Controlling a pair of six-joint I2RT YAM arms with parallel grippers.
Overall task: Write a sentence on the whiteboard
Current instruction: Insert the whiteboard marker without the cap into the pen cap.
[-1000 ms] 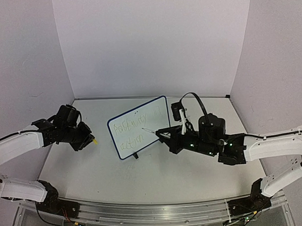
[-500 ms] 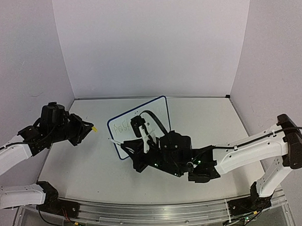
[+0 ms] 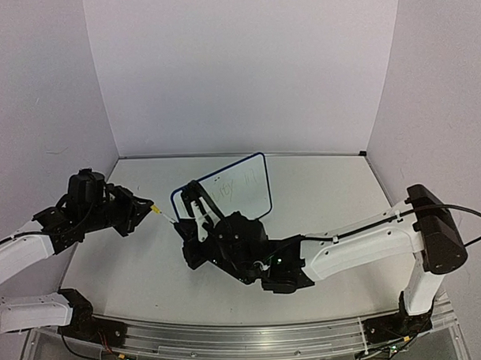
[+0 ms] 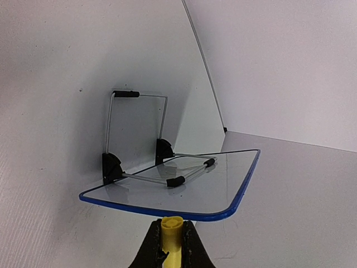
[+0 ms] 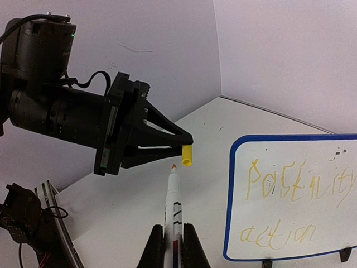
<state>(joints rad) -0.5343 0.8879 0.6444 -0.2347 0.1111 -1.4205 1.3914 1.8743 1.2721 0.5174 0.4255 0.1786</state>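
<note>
White-walled booth, pale table (image 3: 328,193): my right gripper (image 5: 173,248) clenches the marker (image 5: 173,204), left gripper (image 4: 170,245) pinches its yellow cap (image 5: 187,154); I'd align tip with cap mouth, push in straight.

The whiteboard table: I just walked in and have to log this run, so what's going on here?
The whiteboard already carries the sentence, two lines in yellow. The right gripper, jaws shut on a marker, points its bare tip at a yellow cap that the left gripper holds beside the whiteboard. Tip and cap are close but apart, so the marker looks about to be recapped.
</note>
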